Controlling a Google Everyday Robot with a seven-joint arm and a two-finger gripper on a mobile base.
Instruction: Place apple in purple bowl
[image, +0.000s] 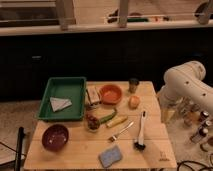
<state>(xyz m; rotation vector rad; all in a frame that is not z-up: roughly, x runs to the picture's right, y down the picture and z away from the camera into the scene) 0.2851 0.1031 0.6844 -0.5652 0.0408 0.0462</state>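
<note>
The apple (134, 101), small, round and orange-yellow, sits on the wooden table (75, 150) right of the orange bowl. The purple bowl (55, 137), deep and dark maroon, stands empty at the table's front left. My white arm (186, 82) reaches in from the right, and the gripper (167, 113) hangs well above the table at the table's right edge. It is right of the apple, apart from it, and far from the purple bowl.
A green tray (64, 86) holding a white cloth (60, 104) is at back left. Also on the table are an orange bowl (111, 93), a dark cup (133, 84), a yellow corn-like piece (117, 121), a fork (121, 132), a black brush (140, 132) and a blue sponge (110, 156). Bottles (200, 127) stand off the right edge.
</note>
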